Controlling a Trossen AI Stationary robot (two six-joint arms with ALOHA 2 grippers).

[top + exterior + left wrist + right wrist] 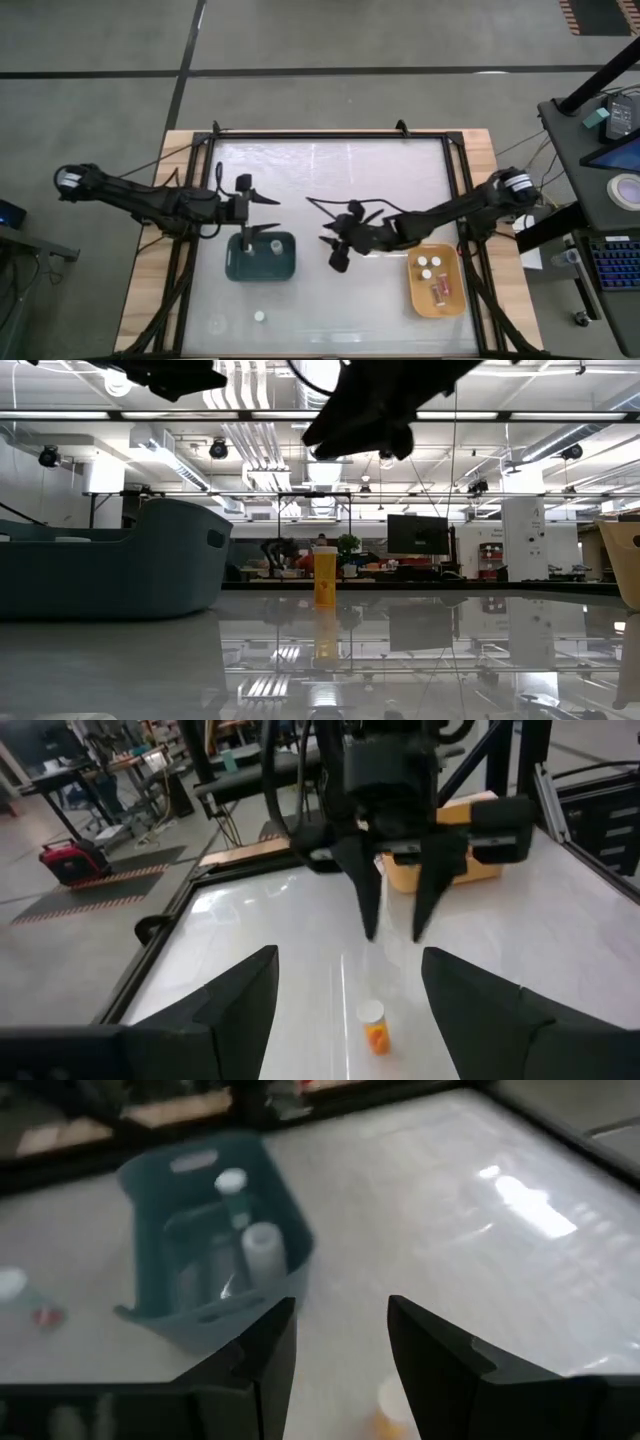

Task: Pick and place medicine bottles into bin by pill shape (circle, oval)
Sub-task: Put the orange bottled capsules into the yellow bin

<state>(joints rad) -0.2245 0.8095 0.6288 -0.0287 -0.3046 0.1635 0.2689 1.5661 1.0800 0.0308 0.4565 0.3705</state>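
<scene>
Medicine bottle, orange with white cap, upright mid-table between teal tray and yellow tray, just below right gripper. Fingers part-open, empty, hanging above cap. Risk: coming down off-centre, clipping cap, toppling bottle, rolling on glossy top. Left gripper part-open, empty, near teal tray's back edge, facing right arm; possible clash if both advance. Open room toward table's back edge. 1 stray bottle near front edge.

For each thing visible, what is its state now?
left gripper: partly open, empty, above the teal bin.
right gripper: partly open, empty, over an upright orange bottle.
teal bin: holds bottles.
yellow bin: holds bottles.
white-capped bottle: alone on the table.
</scene>
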